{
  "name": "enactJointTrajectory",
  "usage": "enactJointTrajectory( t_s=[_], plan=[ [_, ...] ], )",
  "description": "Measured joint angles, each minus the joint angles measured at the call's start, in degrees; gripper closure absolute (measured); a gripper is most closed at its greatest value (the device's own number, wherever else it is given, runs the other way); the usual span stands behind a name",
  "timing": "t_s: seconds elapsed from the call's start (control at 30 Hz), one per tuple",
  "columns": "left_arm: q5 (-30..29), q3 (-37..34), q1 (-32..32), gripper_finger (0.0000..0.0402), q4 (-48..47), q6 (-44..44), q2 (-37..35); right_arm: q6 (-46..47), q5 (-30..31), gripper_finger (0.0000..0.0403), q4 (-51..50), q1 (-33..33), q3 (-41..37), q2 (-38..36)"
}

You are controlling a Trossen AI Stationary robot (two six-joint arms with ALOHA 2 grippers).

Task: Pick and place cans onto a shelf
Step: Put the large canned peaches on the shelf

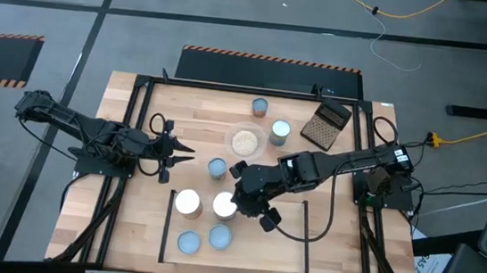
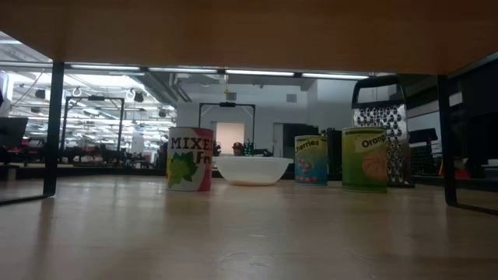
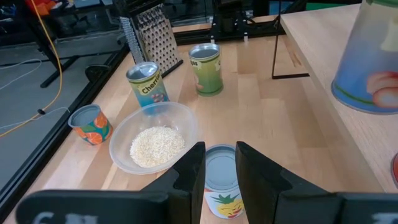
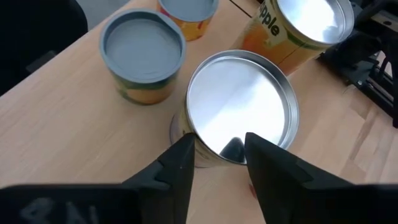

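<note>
Cans stand in two groups on the worktop (image 1: 127,233). Four are on the shelf (image 1: 304,250) toward six o'clock: two white-topped ones side by side, the left can (image 1: 187,202) and the right can (image 1: 224,205), with two pale-blue-topped ones, (image 1: 189,242) and (image 1: 219,236), just below them. The right pincer (image 1: 248,210) hangs over the right white-topped can; in its wrist view its fingers (image 4: 177,163) stand apart, with the silvery lid (image 4: 241,107) just ahead of them, and I cannot tell whether they touch the tin.

Off the shelf, a blue-topped can (image 1: 217,168) stands near the middle of the worktop, at four o'clock of the left pincer (image 1: 186,152). That pincer waits near nine o'clock, its fingers (image 3: 189,171) apart with a gap between them and nothing gripped; the can (image 3: 222,186) shows beyond them. Toward twelve o'clock stand two more cans, (image 1: 260,108) and (image 1: 280,132), beside a clear bowl of grains (image 1: 247,141). A grater (image 1: 326,124) lies at one o'clock. In the left wrist view, one more can, a green one, sits beyond the bowl, to its right.
</note>
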Motion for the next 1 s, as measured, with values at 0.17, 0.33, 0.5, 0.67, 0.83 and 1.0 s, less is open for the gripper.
enactJointTrajectory(
  t_s=[0.17,0.33,0.5,0.67,0.83,1.0],
  plan=[
    [0.0,0.0,0.0,0.032,0.0,0.0,0.0,0.0,0.0,0.0296,0.0,0.0,0.0,0.0],
    [0.0,0.0,0.0,0.032,0.0,0.0,0.0,0.1,-0.5,0.0335,0.0,0.0,0.0,0.0],
    [0.0,0.0,0.0,0.032,0.0,0.0,0.0,0.1,-0.6,0.0372,0.2,0.0,0.0,0.0],
    [0.0,0.0,0.0,0.032,0.0,0.0,0.0,0.7,-2.5,0.0394,2.0,0.0,-0.1,0.2],
    [0.0,0.0,0.0,0.032,0.0,0.0,0.0,4.5,-3.3,0.0396,4.0,0.0,-0.1,0.2],
    [0.0,0.0,0.0,0.032,0.0,0.0,0.0,7.6,-3.2,0.0394,5.7,0.0,-0.1,0.2]
  ],
)
